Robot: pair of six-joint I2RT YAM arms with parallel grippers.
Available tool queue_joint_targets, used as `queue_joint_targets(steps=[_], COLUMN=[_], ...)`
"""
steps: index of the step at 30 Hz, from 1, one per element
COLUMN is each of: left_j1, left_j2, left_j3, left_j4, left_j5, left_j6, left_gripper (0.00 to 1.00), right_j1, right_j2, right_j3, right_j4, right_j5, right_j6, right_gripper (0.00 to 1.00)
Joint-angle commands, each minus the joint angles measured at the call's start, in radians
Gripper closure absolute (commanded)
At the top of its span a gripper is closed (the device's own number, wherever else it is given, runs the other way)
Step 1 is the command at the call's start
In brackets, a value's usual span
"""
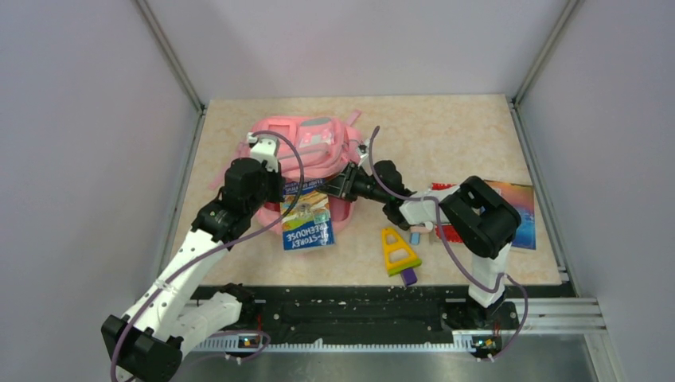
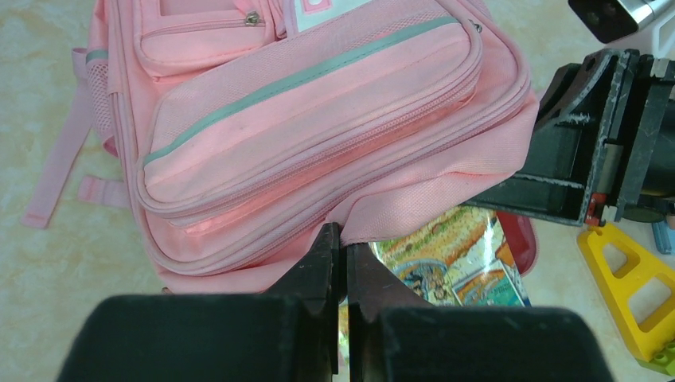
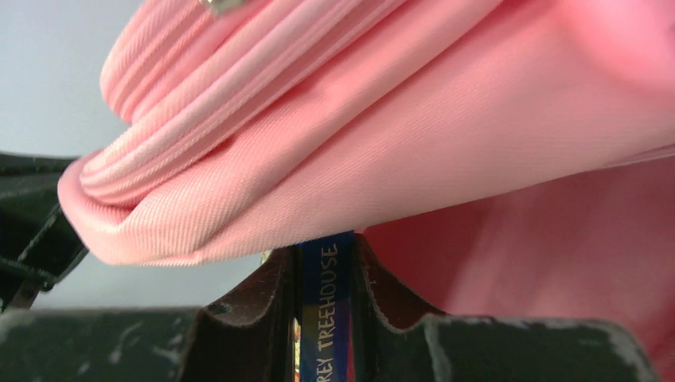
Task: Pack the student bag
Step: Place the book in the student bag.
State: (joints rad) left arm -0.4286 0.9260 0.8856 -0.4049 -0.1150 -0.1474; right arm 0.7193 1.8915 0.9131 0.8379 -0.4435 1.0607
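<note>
The student bag [image 1: 306, 143] lies flat on the far left part of the table [image 1: 454, 135], its mouth facing the arms. A treehouse book [image 1: 309, 223] pokes out of that mouth. Its far end sits under the bag's upper lip and the rest is held up over the bag's open lower part.

The left gripper [image 2: 341, 243], at the bag's near edge, has its jaws pressed together on the pink lip of the opening. The right gripper [image 3: 326, 259], at the bag's near right corner, is clamped narrowly on the book's blue spine, a grip only the right wrist view shows.

A yellow triangle toy [image 1: 398, 251] lies right of the bag. Only the top view shows a second colourful book [image 1: 517, 208] farther right.
</note>
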Motion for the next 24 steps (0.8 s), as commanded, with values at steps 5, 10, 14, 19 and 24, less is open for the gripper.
queue_joint_targets(steps=[5, 10, 14, 19, 24], left_j1=[-0.001, -0.001, -0.001, -0.002, -0.002], left_j2=[-0.042, -0.041, -0.044, -0.041, -0.049], left_j3=[0.020, 0.019, 0.018, 0.019, 0.016], left_j4=[0.144, 0.144, 0.145, 0.146, 0.149], left_j5=[0.033, 0.036, 0.037, 0.041, 0.049], left_j6=[-0.023, -0.024, -0.025, -0.029, -0.034], left_gripper=[1.00, 1.00, 1.00, 1.00, 1.00], right_j1=[-0.027, -0.027, -0.027, -0.026, -0.025], right_j2=[0.065, 0.101, 0.133, 0.170, 0.185], right_j3=[0.017, 0.020, 0.040, 0.071, 0.096], right_j4=[0.215, 0.335, 0.374, 0.383, 0.297], right_j5=[0.280, 0.396, 0.494, 0.611, 0.741], right_j6=[0.038, 0.038, 0.020, 0.017, 0.080], right_gripper=[1.00, 1.00, 1.00, 1.00, 1.00])
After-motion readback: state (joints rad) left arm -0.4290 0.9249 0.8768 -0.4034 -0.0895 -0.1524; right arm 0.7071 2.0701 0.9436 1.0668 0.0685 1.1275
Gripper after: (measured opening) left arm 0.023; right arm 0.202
